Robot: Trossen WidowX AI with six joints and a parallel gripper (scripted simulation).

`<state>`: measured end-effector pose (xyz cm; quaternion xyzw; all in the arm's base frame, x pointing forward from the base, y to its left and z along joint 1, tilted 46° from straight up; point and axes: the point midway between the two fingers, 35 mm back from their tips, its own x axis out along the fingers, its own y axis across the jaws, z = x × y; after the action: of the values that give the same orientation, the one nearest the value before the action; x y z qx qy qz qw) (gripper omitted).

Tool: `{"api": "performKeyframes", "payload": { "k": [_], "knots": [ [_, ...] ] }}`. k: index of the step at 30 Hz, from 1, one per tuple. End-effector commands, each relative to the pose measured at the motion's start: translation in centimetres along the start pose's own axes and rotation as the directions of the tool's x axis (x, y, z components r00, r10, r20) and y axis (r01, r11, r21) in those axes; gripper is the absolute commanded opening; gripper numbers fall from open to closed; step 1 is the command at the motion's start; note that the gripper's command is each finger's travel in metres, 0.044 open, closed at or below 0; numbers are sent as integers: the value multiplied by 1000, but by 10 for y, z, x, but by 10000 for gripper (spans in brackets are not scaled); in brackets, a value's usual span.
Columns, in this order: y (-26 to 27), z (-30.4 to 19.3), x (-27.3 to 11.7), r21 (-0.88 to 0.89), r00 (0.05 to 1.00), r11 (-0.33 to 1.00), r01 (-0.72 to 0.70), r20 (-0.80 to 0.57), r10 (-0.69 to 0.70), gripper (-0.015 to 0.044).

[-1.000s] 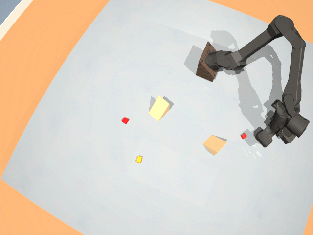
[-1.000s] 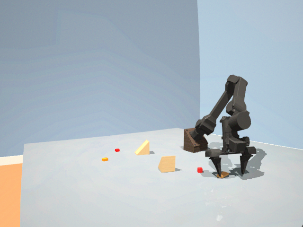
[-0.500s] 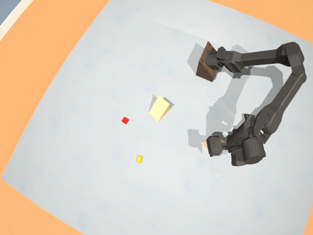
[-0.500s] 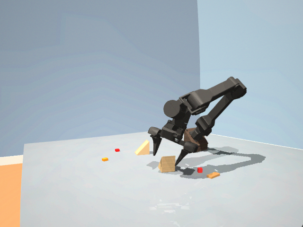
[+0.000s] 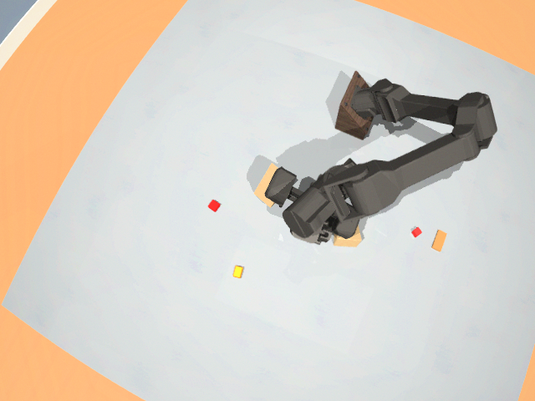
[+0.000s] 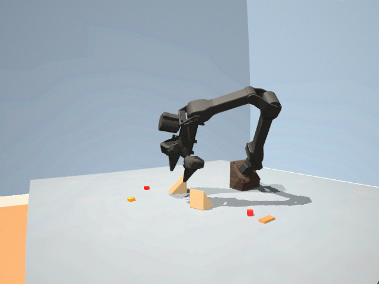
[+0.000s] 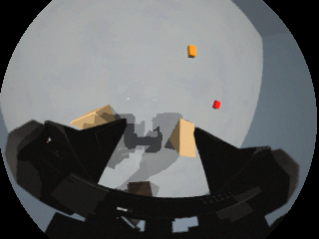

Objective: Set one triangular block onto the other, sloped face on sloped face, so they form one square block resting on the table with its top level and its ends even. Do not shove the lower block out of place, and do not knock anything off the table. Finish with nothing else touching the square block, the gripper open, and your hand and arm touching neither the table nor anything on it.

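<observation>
One wooden triangular block (image 5: 262,188) (image 6: 179,187) (image 7: 187,139) stands on the table; in the exterior view its sloped side falls to the left. The other triangular block (image 5: 347,241) (image 6: 196,199) (image 7: 95,118) stands apart from it, a square upright face toward the exterior camera. My gripper (image 5: 314,207) (image 6: 177,175) (image 7: 161,126) is wide open and empty, raised above the table. From above, its fingers hide part of each block. In the exterior view one fingertip overlaps the first block's top; whether it touches is unclear.
A red cube (image 5: 214,205) (image 6: 147,187) (image 7: 216,105) and a yellow-orange brick (image 5: 237,271) (image 6: 131,199) (image 7: 191,51) lie beyond the first block. Another red cube (image 5: 416,231) (image 6: 250,212) and a flat orange piece (image 5: 439,240) (image 6: 266,219) lie beyond the second. The arm's brown base (image 5: 350,124) (image 6: 237,177) stands behind.
</observation>
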<state>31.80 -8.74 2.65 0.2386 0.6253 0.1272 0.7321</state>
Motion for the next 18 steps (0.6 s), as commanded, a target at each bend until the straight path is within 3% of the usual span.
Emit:
{"api": "performKeyframes", "payload": {
  "k": [1, 6, 18],
  "knots": [
    [-51, -25, 1, 138, 995, 988, -66, -62, 76, 440],
    [-104, -71, 3, 316, 965, 927, -203, -95, 244, 440],
    [-104, -72, 12, 323, 964, 923, -209, -94, 250, 440]
  ]
}}
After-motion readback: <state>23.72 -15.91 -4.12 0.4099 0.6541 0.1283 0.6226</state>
